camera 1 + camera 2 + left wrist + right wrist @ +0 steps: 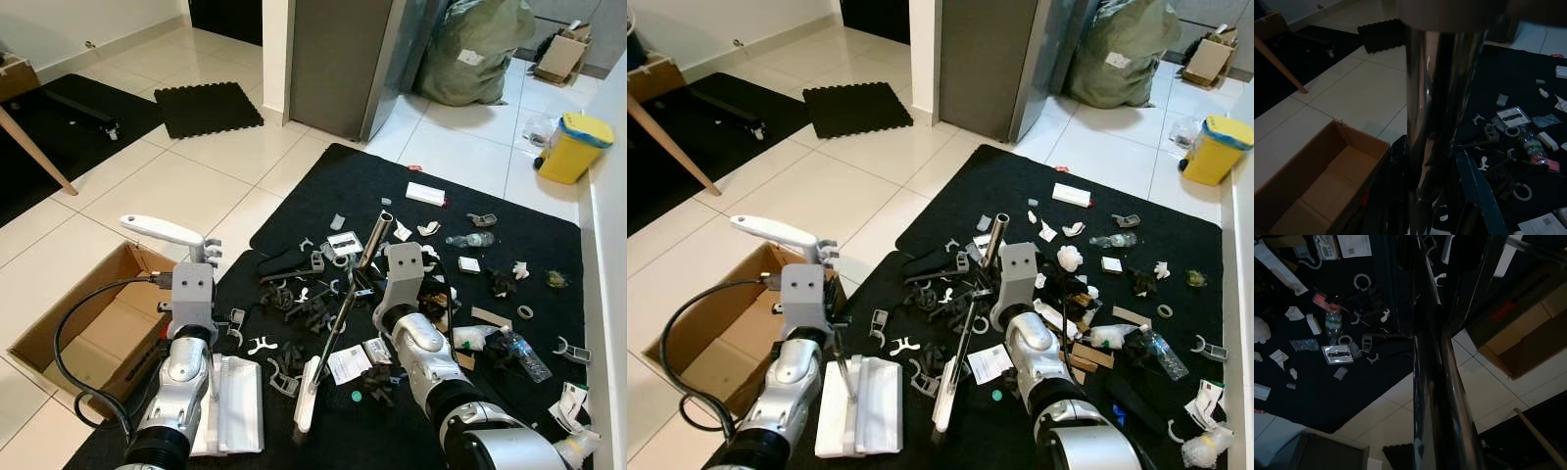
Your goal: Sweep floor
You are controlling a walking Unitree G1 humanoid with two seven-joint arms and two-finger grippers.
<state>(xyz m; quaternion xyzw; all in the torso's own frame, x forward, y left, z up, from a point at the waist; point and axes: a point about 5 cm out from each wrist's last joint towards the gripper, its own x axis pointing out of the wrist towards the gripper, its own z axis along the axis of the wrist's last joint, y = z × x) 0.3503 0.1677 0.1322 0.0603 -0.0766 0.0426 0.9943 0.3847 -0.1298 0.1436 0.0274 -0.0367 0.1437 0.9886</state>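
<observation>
A black mat [362,186] lies strewn with litter [304,304]: white clips, black plastic bits, paper scraps and bottles. My right gripper [364,279] is shut on a metal broom pole [355,294] that slants down to a white brush head [307,397] on the mat. That pole runs close between the fingers in the right wrist view [1437,382]. My left gripper [203,259] is shut on the shaft [1442,98] of a white dustpan [230,401], just under its white handle [162,230]. The pan rests on the mat's near left corner.
An open cardboard box [59,338] sits on the tiles just left of the dustpan, with a black cable [61,343] looping over it. A grey cabinet [338,69], a green sack [470,49] and a yellow bin [573,147] stand behind. A wooden leg [34,152] is far left.
</observation>
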